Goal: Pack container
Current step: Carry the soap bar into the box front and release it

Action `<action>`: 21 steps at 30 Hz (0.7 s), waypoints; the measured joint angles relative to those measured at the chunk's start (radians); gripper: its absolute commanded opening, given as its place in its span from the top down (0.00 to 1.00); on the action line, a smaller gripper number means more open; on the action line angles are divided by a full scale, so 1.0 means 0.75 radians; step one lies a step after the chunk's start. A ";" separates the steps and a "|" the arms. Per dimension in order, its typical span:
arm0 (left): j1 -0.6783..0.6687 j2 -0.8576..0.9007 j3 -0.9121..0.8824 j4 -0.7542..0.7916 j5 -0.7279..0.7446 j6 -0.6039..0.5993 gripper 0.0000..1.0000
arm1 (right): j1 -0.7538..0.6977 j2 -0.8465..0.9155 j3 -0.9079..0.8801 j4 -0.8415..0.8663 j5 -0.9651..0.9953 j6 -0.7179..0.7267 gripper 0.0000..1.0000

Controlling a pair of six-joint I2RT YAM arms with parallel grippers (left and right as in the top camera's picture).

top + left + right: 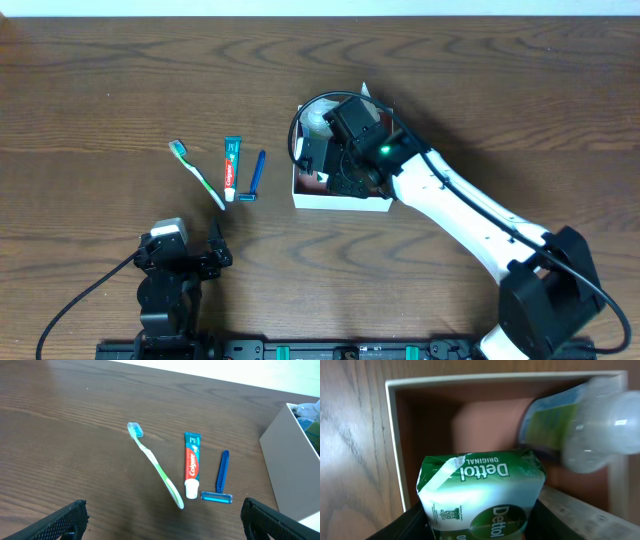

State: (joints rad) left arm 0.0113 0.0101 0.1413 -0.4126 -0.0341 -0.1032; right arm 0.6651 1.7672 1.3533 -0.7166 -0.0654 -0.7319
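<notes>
The container [340, 203] is a shallow white-walled box with a pinkish-brown floor [485, 420]; its wall also shows in the left wrist view [290, 460]. My right gripper [345, 165] reaches into it, opening around a green Dettol soap packet [480, 495]. A clear plastic bottle [580, 430] lies inside the container at its far side. A green toothbrush [197, 173], a toothpaste tube [231, 168] and a blue razor [254, 176] lie on the table left of the container. My left gripper [185, 262] is open and empty near the front edge, just below these items.
The wooden table [100, 100] spreads around everything. The toothbrush [155, 465], toothpaste [191, 465] and razor [221, 477] lie side by side in the left wrist view. The right arm [480, 225] crosses the table's right half.
</notes>
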 measured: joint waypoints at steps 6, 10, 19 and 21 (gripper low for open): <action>0.001 0.000 0.000 0.000 0.000 0.000 0.02 | 0.000 0.014 -0.001 0.034 0.004 -0.015 0.36; 0.001 0.000 0.000 -0.001 0.000 0.000 0.02 | 0.000 0.014 0.000 0.071 0.014 -0.012 0.33; 0.001 0.000 0.000 -0.001 0.001 0.000 0.02 | -0.005 -0.036 0.000 0.055 0.068 0.226 0.12; 0.001 0.000 0.000 0.000 0.000 0.000 0.02 | -0.017 -0.100 0.000 0.033 0.073 0.308 0.14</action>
State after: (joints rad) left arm 0.0116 0.0101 0.1413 -0.4126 -0.0341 -0.1032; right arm 0.6525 1.6920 1.3533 -0.6922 -0.0109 -0.5011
